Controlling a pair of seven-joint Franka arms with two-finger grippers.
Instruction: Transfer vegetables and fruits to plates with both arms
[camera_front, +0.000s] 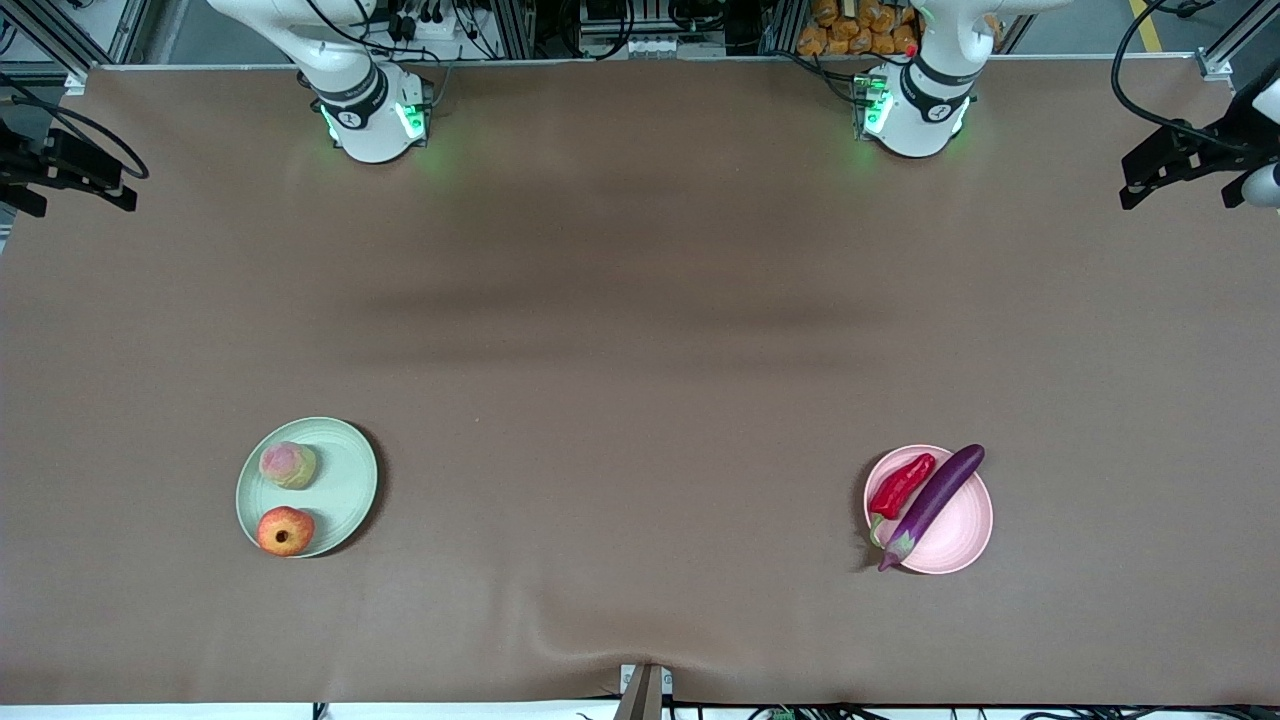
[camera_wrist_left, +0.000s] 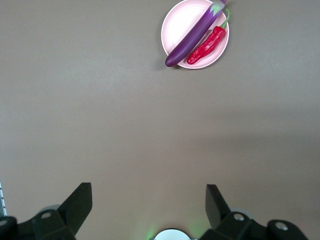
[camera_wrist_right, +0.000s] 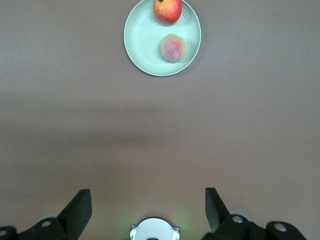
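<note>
The pale green plate (camera_front: 345, 470) sits toward the right arm's end of the table, near the front camera, carrying the peach (camera_front: 288, 465) and, nearer the camera, the round red fruit (camera_front: 285, 531), the two apart. The right gripper (camera_wrist_right: 148, 202) hangs high over bare tablecloth (camera_front: 640, 350) above its own base, jaws spread wide and empty, waiting. Toward the left arm's end lies the pale pink plate (camera_front: 960, 530); the red chili pepper (camera_front: 900, 486) and the purple eggplant (camera_front: 935, 503) rest on it side by side, the eggplant's ends overhanging the rim. The left gripper (camera_wrist_left: 148, 200) also waits above its base, fingers wide apart, holding nothing.
</note>
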